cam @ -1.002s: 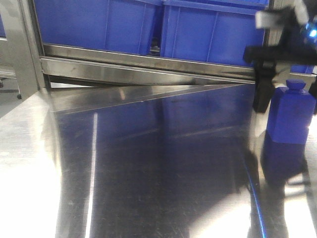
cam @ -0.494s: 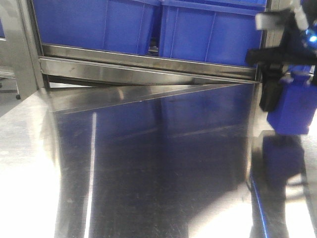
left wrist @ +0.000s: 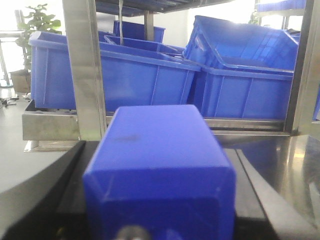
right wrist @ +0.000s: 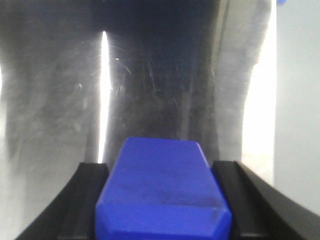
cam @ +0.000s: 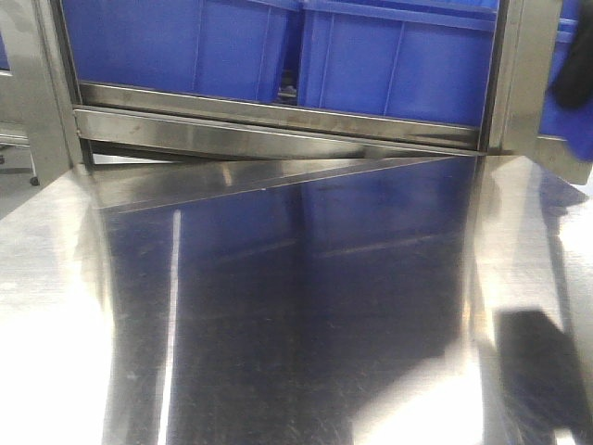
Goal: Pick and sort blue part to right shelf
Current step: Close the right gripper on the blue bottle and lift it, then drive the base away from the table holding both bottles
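Observation:
In the left wrist view my left gripper (left wrist: 157, 150) is shut on a blue part (left wrist: 160, 165), a boxy block that fills the space between the black fingers (left wrist: 75, 170). It faces the right shelf's steel post (left wrist: 82, 70) and blue bins (left wrist: 250, 75). In the right wrist view my right gripper (right wrist: 160, 167) is shut on another blue part (right wrist: 162, 190), held above the bare steel tabletop (right wrist: 165, 75). The front view shows the dark gripper with the blue part at the right edge.
The shelf's flat steel rail (cam: 278, 130) runs across the back of the table, with two blue bins (cam: 185, 42) above it and an upright post (cam: 519, 74) at the right. The polished steel tabletop (cam: 278, 306) fills the foreground. A potted plant (left wrist: 37, 22) stands far left in the left wrist view.
The right gripper lifted the blue part off the table at the right and carried it up, almost out of the front view. Only its shadow stays on the table.

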`<action>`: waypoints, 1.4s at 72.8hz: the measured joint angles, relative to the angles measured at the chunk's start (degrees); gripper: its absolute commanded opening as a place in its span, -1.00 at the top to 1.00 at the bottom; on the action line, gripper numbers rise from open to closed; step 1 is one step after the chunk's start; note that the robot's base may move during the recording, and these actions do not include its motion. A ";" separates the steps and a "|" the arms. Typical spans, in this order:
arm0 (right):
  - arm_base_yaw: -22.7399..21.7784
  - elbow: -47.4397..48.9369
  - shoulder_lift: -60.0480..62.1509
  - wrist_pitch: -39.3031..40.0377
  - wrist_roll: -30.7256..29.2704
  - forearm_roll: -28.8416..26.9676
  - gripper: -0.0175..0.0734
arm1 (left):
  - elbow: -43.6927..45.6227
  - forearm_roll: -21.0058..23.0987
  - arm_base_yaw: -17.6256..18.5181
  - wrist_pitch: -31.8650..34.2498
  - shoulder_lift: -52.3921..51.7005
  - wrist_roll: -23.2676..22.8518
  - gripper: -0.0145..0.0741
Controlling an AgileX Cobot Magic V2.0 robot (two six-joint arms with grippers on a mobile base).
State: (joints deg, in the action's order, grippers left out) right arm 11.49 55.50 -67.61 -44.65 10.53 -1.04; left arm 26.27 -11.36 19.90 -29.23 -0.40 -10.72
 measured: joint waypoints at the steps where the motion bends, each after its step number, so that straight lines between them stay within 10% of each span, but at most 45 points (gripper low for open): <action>1: 0.00 -0.64 1.23 0.09 -0.25 0.00 0.14 | 0.00 0.00 0.00 0.00 0.00 0.00 -0.08; 50: 0.00 -23.57 64.33 -3.00 -7.68 0.50 0.14 | 0.00 0.00 0.00 -1.09 0.00 0.00 -0.08; 102: 0.00 -23.87 68.51 -0.27 -7.79 0.50 0.14 | 0.00 0.00 0.00 -1.12 0.00 0.00 -0.08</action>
State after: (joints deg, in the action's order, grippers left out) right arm 11.49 31.63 0.89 -44.92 2.74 -0.54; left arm 26.27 -11.36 19.90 -30.35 -0.40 -10.72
